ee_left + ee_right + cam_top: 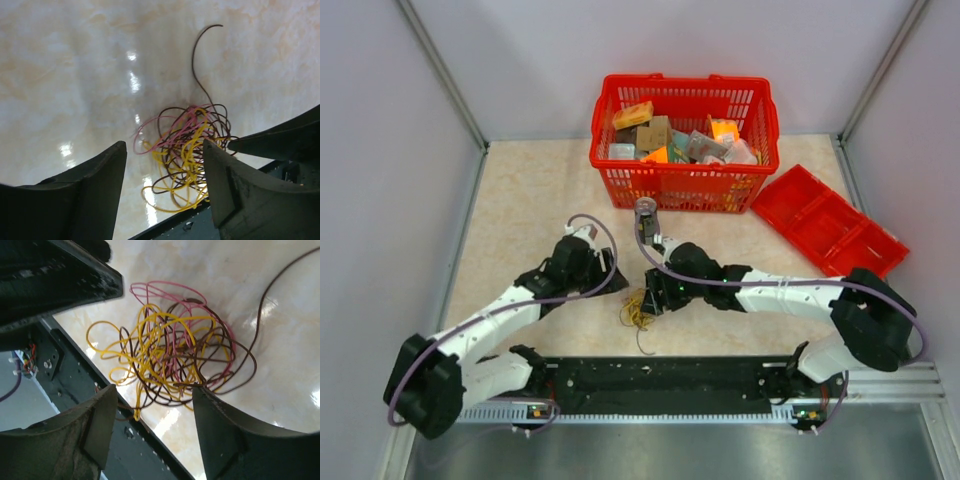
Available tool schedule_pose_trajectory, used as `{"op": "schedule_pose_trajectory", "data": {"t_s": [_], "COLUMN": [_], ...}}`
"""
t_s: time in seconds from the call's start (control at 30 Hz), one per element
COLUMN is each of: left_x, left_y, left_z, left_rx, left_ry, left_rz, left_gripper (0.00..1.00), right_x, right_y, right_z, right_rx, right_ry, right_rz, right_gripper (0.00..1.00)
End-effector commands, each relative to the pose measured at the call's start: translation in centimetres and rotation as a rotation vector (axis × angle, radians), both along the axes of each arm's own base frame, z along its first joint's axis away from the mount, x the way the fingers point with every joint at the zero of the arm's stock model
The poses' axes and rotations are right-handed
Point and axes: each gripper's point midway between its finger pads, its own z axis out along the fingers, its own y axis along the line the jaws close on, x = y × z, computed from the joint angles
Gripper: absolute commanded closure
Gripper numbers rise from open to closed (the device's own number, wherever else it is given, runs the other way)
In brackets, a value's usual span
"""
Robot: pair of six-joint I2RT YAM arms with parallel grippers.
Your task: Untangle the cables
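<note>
the cables [170, 355] lie knotted on the surface [60, 75]. the left gripper [164, 150] and right gripper [155, 392] flank them, jaws spread, likely to pull from opposite sides.

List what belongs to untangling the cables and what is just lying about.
Belongs to the job:
cables, a yellow, pink and dark tangle
left gripper, open
right gripper, open

Just lying about:
red basket
red tray
small can in front of the basket
</note>
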Motion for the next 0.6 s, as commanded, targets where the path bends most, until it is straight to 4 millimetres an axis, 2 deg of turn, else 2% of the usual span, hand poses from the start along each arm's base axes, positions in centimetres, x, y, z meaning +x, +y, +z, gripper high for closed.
{"op": "schedule_pose_trajectory", "data": {"t_s": [0.0,0.07,0.23,0.33,0.47,0.57], "left_x": [2.4,2.9,2.7,2.9,2.7,2.4], "left_y": [-3.7,-4.5,-7.3,-7.6,-7.8,-7.7], "left_z": [2.5,2.1,1.6,0.4,0.2,0.7], "left_rx": [-0.04,-0.05,-0.131,-0.072,-0.056,-0.062], "left_ry": [-0.08,-0.063,-0.044,-0.014,-0.009,-0.024], "left_rz": [-0.194,-0.22,-0.305,-0.295,-0.298,-0.302], "left_gripper": [0.36,0.37,0.38,0.52,0.76,0.84], "right_x": [0.3,0.2,0.1,0.1,0.3,0.6], "right_y": [1.7,1.3,0.7,0.5,0.2,-0.2], "right_z": [0.6,-0.1,-0.7,-0.8,-0.7,-1.4], "right_rx": [0.1,0.087,0.072,0.067,0.063,0.035], "right_ry": [-0.022,-0.018,-0.023,-0.022,-0.031,-0.033], "right_rz": [-0.003,-0.014,-0.022,-0.028,-0.044,-0.072], "right_gripper": [0.41,0.43,0.54,0.56,0.59,0.59]}}
